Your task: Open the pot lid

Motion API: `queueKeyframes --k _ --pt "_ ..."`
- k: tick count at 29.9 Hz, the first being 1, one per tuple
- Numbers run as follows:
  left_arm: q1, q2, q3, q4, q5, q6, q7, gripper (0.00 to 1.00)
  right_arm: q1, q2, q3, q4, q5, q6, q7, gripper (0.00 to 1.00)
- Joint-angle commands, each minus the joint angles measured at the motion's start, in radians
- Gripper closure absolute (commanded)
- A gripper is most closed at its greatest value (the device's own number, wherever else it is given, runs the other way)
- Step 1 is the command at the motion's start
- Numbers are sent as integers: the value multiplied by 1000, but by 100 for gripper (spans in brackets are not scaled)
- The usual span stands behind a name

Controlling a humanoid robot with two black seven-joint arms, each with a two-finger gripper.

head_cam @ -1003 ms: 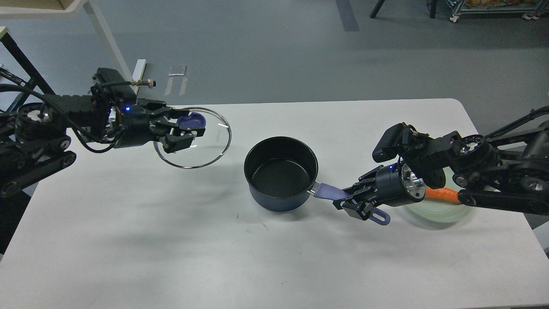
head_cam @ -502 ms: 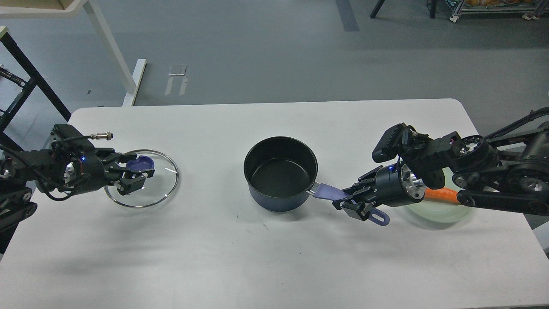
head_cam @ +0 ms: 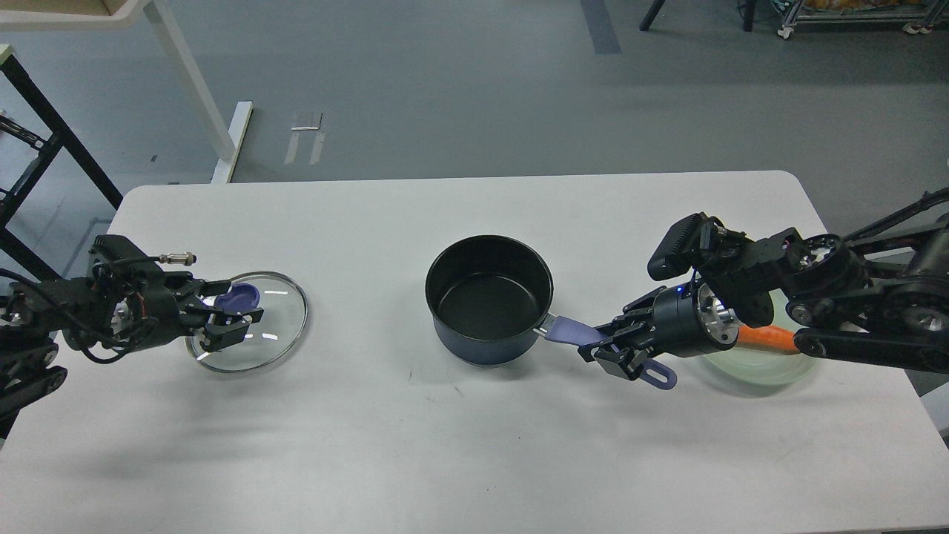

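Note:
The dark blue pot (head_cam: 489, 298) stands open at the table's middle, its inside black and empty. Its purple handle (head_cam: 569, 330) points right. My right gripper (head_cam: 612, 348) is shut on that handle; the handle's loop end (head_cam: 660, 378) sticks out past the fingers. The glass lid (head_cam: 256, 334) with a purple knob (head_cam: 240, 297) lies low at the table's left, at or just above the surface. My left gripper (head_cam: 234, 308) is closed around the knob from the left.
A pale green plate (head_cam: 771, 368) with an orange carrot (head_cam: 767, 337) sits at the right, partly under my right arm. The white table (head_cam: 460, 437) has its rounded far edge behind the pot. A white desk leg (head_cam: 189, 70) stands on the floor at far left.
My left gripper carried the lid from beside the pot, left and down to the table's left side. The pot stayed in place. The right gripper kept its hold on the handle.

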State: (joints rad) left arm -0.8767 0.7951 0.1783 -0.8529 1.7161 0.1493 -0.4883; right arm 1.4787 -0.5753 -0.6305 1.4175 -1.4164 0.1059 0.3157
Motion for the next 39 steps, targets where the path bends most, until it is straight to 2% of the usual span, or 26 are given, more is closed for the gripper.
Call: queueKeyframes --k 1,4,8,11,15,20,25,32,39 --pt "-4 4 0 0 -27 1 0 18 2 2 2 0 1 -2 0 72" --pt "-8 7 -3 0 -29 1 0 14 2 2 5 -2 1 -3 -1 61" --pt "-19 7 -19 2 -55 1 0 6 0 -1 20 -3 36 -9 -1 30" --pt "-63 10 -16 2 -175 -3 0 1 0 -3 37 -3 98 -9 -1 21" --pt "-114 13 -14 2 -367 -13 0 1 2 -37 93 0 158 -9 -1 5" --pt "-145 22 -20 2 -652 -13 0 1 -3 -122 194 -6 215 -9 0 3" --pt "-191 15 -20 2 -1019 -46 0 1 -87 -225 467 -44 361 -5 0 1" --pt "-235 -23 -39 5 -1395 -88 0 1 -195 -228 779 -212 644 -2 0 1" --pt "-222 -111 -170 26 -1510 -138 0 1 -222 -209 867 -275 946 -15 2 0"
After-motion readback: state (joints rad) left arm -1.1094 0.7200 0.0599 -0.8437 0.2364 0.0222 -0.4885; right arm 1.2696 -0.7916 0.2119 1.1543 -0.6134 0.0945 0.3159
